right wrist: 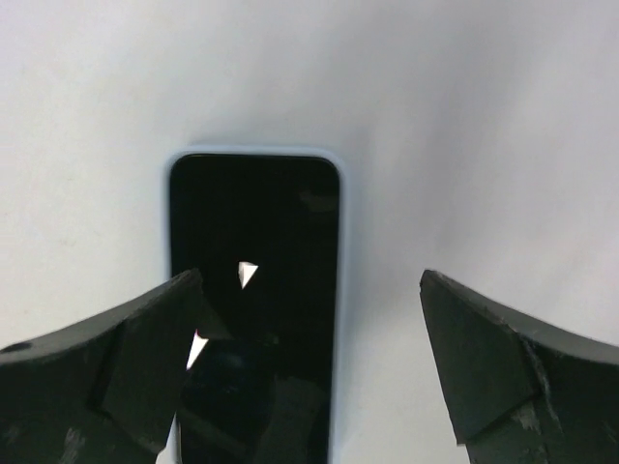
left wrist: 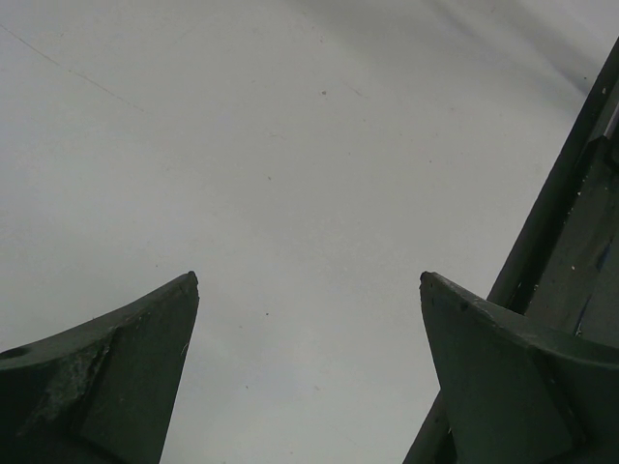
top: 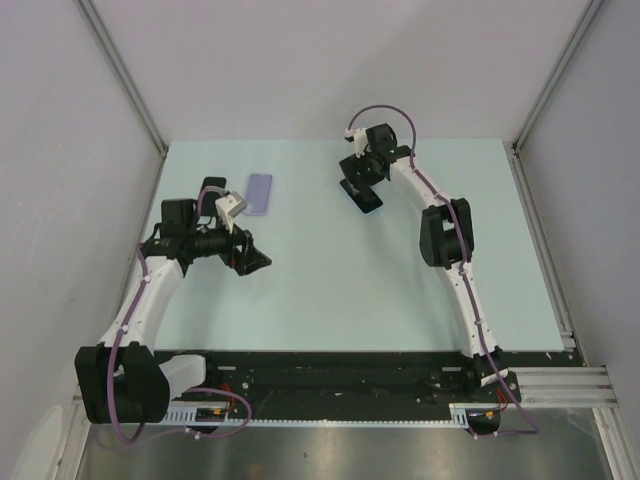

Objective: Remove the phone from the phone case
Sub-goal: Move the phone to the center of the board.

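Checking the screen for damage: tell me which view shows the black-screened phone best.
Right wrist view: the phone lies screen-up, large and centred, its pale rim visible, beneath the open right gripper. Top external shows it only as a small dark slab by that gripper. Left wrist shows none of it.

The black-screened phone [right wrist: 273, 232] lies flat, face up; the lavender phone case [top: 259, 193] lies flat, well apart to its left.

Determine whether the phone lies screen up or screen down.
Screen up: the phone shows its dark glass to the right wrist camera.
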`<action>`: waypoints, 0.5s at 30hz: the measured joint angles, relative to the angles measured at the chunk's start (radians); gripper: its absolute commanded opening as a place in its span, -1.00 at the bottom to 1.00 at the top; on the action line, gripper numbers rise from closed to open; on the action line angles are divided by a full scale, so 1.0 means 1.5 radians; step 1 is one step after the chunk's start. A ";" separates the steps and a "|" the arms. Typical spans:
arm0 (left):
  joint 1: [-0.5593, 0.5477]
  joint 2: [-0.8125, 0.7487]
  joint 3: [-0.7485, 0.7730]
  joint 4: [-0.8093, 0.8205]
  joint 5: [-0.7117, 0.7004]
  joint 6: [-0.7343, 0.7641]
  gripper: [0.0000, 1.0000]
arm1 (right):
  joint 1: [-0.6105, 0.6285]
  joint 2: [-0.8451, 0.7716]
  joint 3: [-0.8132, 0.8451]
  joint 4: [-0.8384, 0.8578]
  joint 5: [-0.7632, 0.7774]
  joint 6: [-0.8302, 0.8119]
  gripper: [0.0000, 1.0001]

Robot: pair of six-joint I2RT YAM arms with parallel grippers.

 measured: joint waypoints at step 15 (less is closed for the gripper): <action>0.000 0.009 0.000 0.000 0.000 0.000 1.00 | -0.027 0.001 -0.016 -0.050 -0.152 0.043 0.99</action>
